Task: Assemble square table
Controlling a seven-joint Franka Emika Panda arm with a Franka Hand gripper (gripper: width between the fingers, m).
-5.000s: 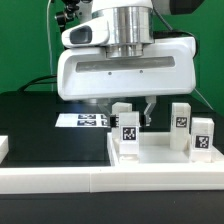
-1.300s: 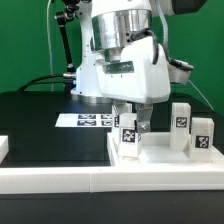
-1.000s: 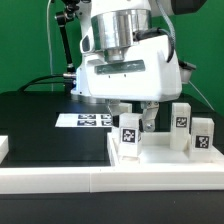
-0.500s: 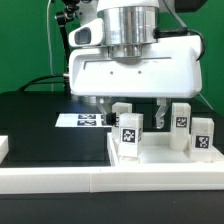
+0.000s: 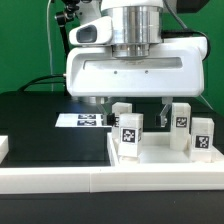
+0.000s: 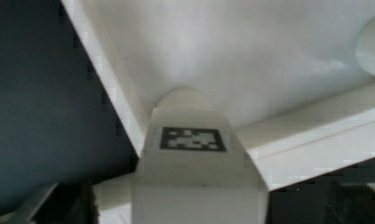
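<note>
The square table's white top lies flat at the exterior view's right, with several tagged white leg posts upright on it. One leg stands at the front, another just behind it, and two more further right. My gripper hangs open over the left pair, one finger on each side. In the wrist view a tagged leg stands between the jaws of my gripper over the top. Nothing is gripped.
The marker board lies on the black table behind the top. A long white rail runs along the front edge. A small white block sits at the exterior view's left. A green wall and cables are behind.
My gripper has turned from a skewed angle to square-on and shifted slightly, so its fingers now straddle the left leg posts. The jaws opened wider and the front left leg has turned.
</note>
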